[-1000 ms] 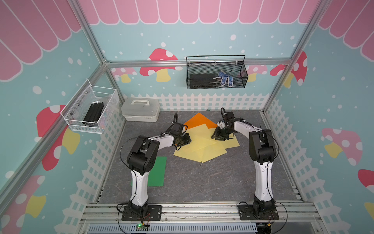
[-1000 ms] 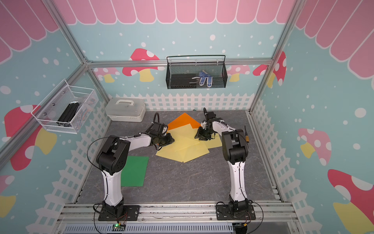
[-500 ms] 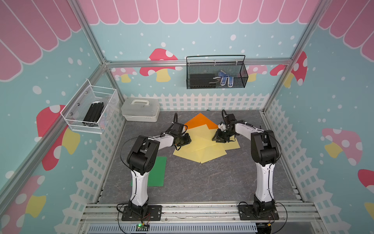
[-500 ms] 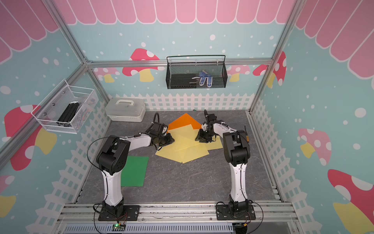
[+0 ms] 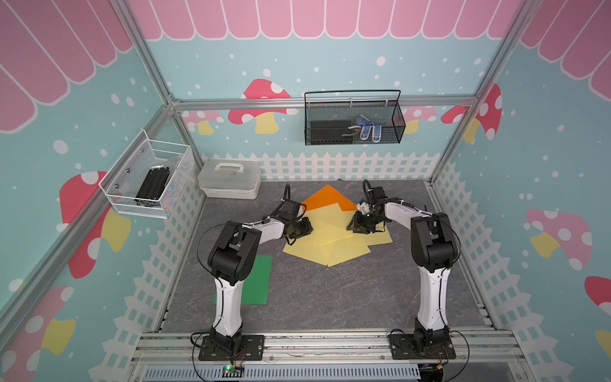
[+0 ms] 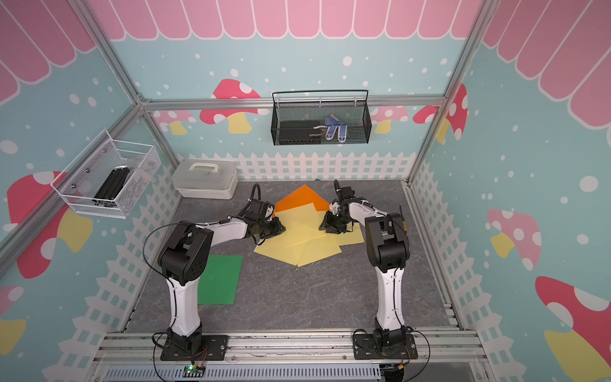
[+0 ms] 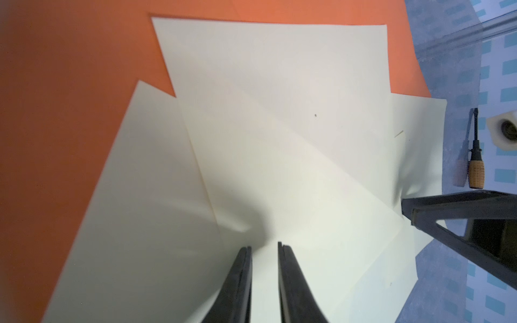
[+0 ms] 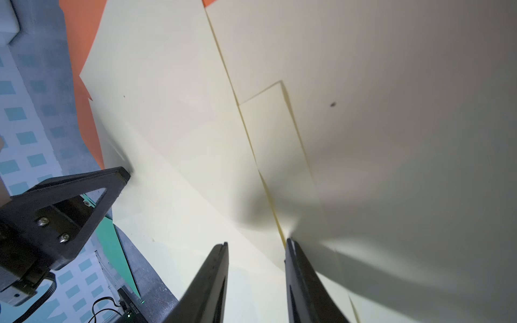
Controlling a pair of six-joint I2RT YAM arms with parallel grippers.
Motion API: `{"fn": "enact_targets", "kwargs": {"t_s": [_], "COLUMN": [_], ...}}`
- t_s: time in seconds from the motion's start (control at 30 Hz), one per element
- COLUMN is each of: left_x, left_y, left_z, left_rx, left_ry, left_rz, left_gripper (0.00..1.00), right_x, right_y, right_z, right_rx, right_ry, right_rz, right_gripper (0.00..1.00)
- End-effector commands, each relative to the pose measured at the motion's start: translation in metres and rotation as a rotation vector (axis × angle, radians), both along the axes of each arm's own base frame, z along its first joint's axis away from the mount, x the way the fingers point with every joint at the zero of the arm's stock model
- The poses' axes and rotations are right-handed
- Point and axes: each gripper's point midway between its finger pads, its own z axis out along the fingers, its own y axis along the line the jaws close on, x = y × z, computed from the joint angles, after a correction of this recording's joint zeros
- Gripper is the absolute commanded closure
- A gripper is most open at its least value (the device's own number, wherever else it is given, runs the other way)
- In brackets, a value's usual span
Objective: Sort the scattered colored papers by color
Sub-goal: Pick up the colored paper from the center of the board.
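Working yellow papers [image 5: 330, 239]: pressing left gripper [image 7: 264, 244] and right gripper [image 8: 257, 242] tips down onto them, jaws narrowly apart, clamping nothing. Seeing orange paper [image 5: 325, 198] just beyond tips. Probably needing edge pinch next.

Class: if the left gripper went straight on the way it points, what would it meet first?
The pale yellow paper under the left gripper; its tips may be touching it.

Bright, even top views; soft shadows on yellow papers [image 7: 279, 84] (wrist edges blurred).
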Motion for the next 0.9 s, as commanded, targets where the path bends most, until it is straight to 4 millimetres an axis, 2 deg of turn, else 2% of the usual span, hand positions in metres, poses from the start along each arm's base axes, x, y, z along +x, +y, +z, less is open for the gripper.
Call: {"fn": "enact_targets", "kwargs": {"t_s": [0.0, 0.2, 0.33, 0.67, 0.87], "left_x": [-0.018, -0.019, -0.020, -0.021, -0.021], "left_y": [0.006, 0.005, 0.005, 0.005, 0.005], "left_z": [-0.036, -0.039, -0.040, -0.041, -0.041], "left_rx": [0.050, 0.048, 0.052, 0.056, 0.058], "left_ry": [0.110, 0.120, 0.123, 0.127, 0.128], "left_rz": [0.007, 0.002, 0.003, 0.001, 0.001], "left_gripper": [0.78, 0.78, 0.78, 0.78, 0.78], "right_x": [-0.021, -0.023, -0.017, 0.006, 0.019], "right_y": [-0.019, -0.003, 0.009, 0.031, 0.044], "right_z": [-0.027, -0.034, -0.027, 0.010, 0.040], "right_rx": [-0.105, -0.002, 0.075, 0.248, 0.356], "right_ry": [0.083, 0.118, 0.099, 0.012, -0.067], "right_rz": [-0.029, -0.019, -0.028, -0.057, -0.045], "right_gripper": [0.62, 0.64, 0.65, 0.65, 0.65]}}
